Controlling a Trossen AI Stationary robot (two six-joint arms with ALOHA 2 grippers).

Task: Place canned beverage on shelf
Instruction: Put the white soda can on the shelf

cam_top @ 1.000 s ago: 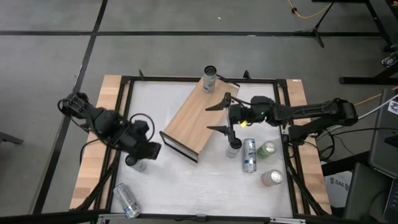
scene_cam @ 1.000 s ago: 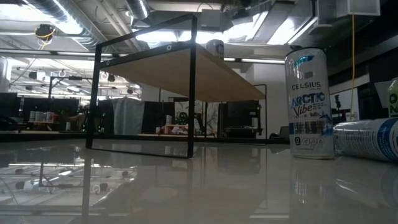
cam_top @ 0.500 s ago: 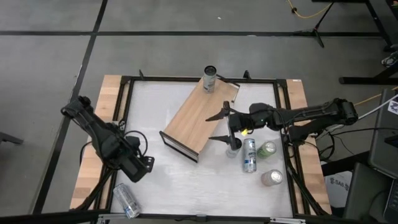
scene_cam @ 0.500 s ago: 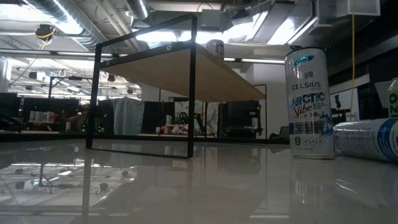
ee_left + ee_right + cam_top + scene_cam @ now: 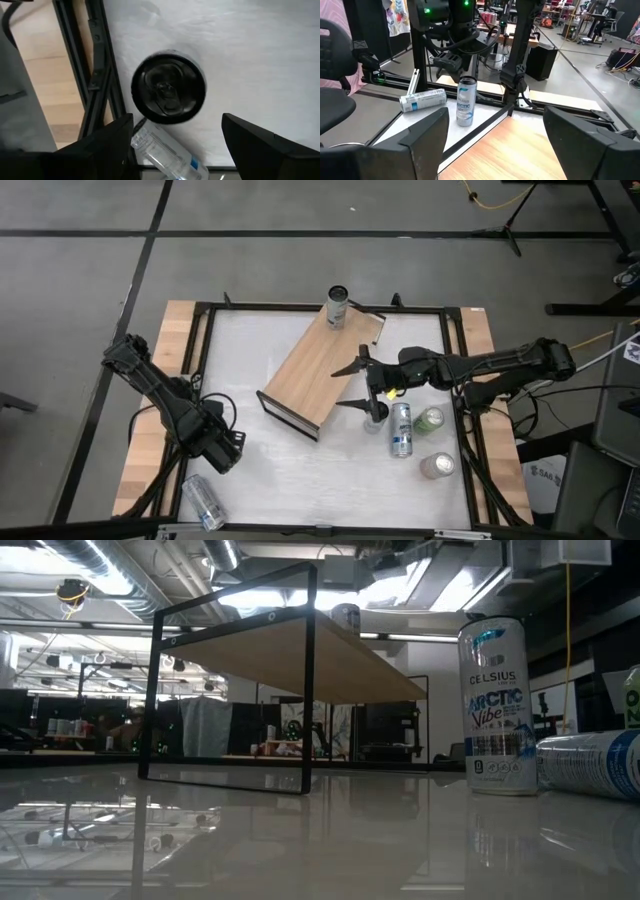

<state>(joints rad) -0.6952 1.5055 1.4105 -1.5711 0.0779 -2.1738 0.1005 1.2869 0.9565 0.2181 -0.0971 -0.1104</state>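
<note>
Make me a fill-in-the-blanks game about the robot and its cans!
One can stands on the wooden ____.
The left claw hangs right above another can's ____.
The right claw is ____, holding nothing.
Missing words: shelf; top; open.

Dim, backlit low view; glossy reflections

White tabletop [image 5: 300, 470] sat in black frame [image 5: 300, 307], wood boards [image 5: 150, 430] at sides. Grey floor [image 5: 300, 260] around. Yellow cable [image 5: 490, 198] lay far off.
</note>
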